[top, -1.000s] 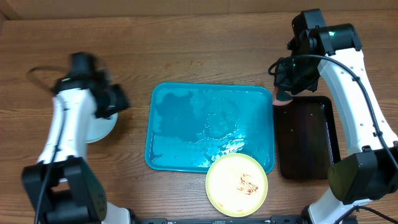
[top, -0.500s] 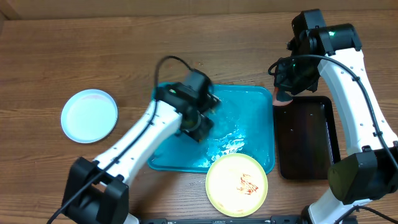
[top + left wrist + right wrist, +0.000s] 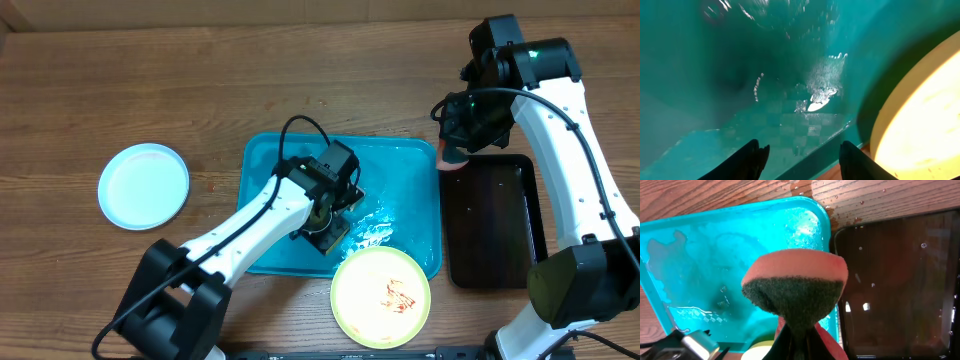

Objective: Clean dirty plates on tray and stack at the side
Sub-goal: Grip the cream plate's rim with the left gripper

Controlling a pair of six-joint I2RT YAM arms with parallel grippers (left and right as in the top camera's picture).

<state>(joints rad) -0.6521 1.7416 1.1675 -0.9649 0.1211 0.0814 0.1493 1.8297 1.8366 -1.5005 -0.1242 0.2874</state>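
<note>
The wet turquoise tray [image 3: 280, 190] lies mid-table with no plate inside it. A pale yellow plate [image 3: 381, 296] smeared with red sauce rests at its front right corner, overlapping the rim. A light blue plate [image 3: 144, 186] lies on the table to the left. My left gripper [image 3: 328, 232] hovers low over the tray's front part, open and holding nothing. In the left wrist view that left gripper [image 3: 802, 162] faces the tray [image 3: 740, 75] rim, with the yellow plate [image 3: 920, 115] to its right. My right gripper [image 3: 802, 340] is shut on a pink-and-green sponge [image 3: 795, 280] above the tray's right edge.
A black tray [image 3: 495, 220] lies right of the turquoise one, its surface wet in the right wrist view [image 3: 900, 280]. Water drops dot the wood behind it. The right arm [image 3: 560, 130] reaches over the black tray from the right edge.
My left arm swung from the blue plate at the far left across to the tray's front, leaving that plate on the table, its jaws opening wider. The right arm stayed still.
</note>
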